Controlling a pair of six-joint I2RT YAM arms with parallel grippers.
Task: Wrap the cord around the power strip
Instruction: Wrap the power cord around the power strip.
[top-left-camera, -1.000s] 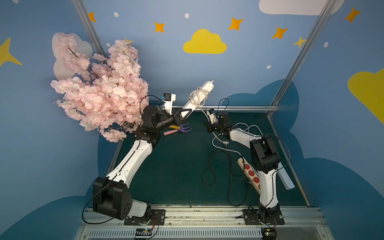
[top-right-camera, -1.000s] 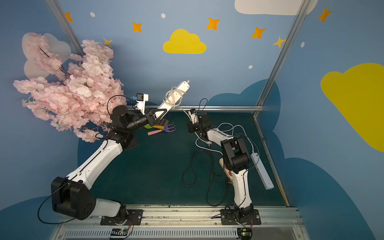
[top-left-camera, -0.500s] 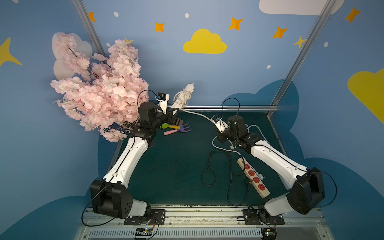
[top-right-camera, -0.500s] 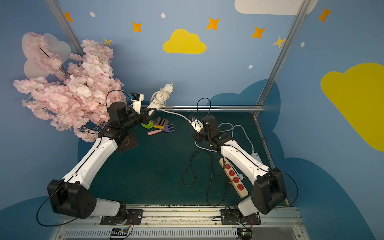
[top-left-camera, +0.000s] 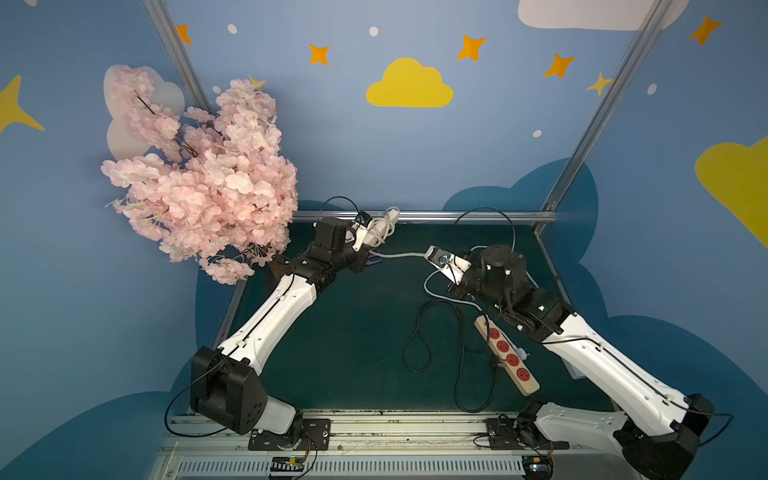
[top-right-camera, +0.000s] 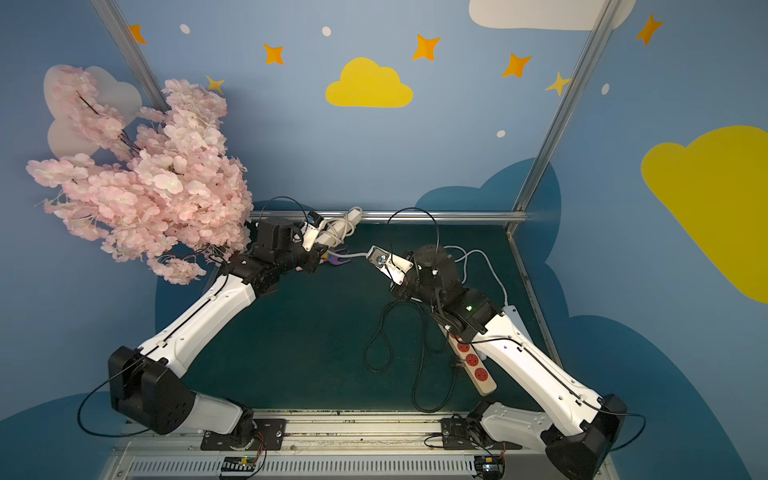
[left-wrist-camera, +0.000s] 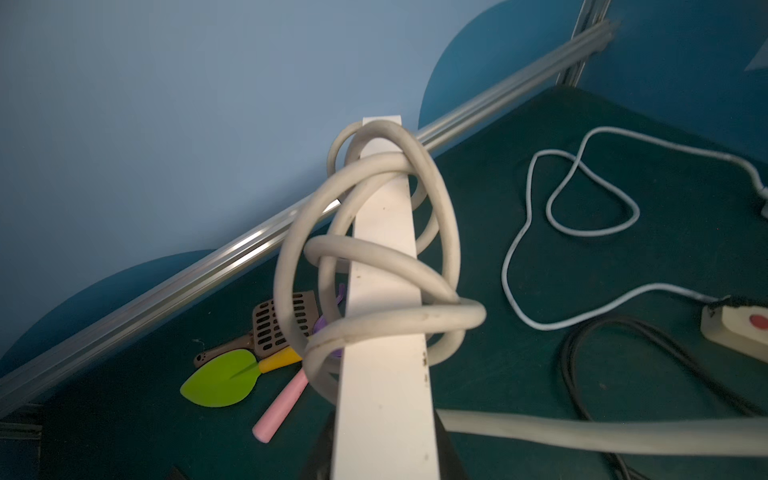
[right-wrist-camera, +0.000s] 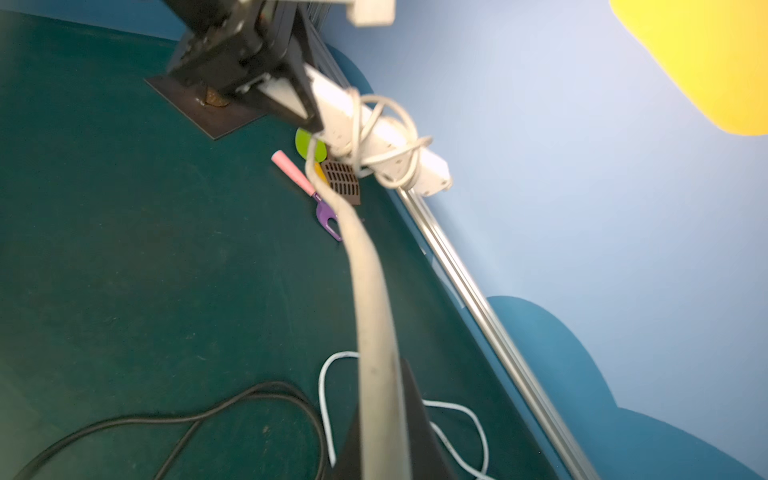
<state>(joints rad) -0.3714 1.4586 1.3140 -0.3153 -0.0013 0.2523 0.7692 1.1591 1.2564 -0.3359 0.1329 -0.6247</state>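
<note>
My left gripper (top-left-camera: 360, 246) is shut on one end of the white power strip (top-left-camera: 381, 225), which is held off the table and slants toward the back rail. Several loose turns of the thick off-white cord (left-wrist-camera: 449, 232) ring the power strip (left-wrist-camera: 386, 291). From there the cord (top-left-camera: 399, 255) runs nearly straight to my right gripper (top-left-camera: 430, 257), which is shut on it above the green table. The right wrist view shows the cord (right-wrist-camera: 372, 291) leaving that gripper (right-wrist-camera: 382, 436) toward the wrapped strip (right-wrist-camera: 399, 137).
A beige power strip with red sockets (top-left-camera: 507, 357) and a looped black cable (top-left-camera: 419, 345) lie on the right. A thin white cable (left-wrist-camera: 582, 232) curls behind them. Small toy tools (left-wrist-camera: 220, 384) lie under the held strip. A pink blossom tree (top-left-camera: 199, 183) stands back left.
The left arm has lowered the power strip from high against the wall down to the back rail. The right arm has swung its elbow out to the right, still gripping the cord.
</note>
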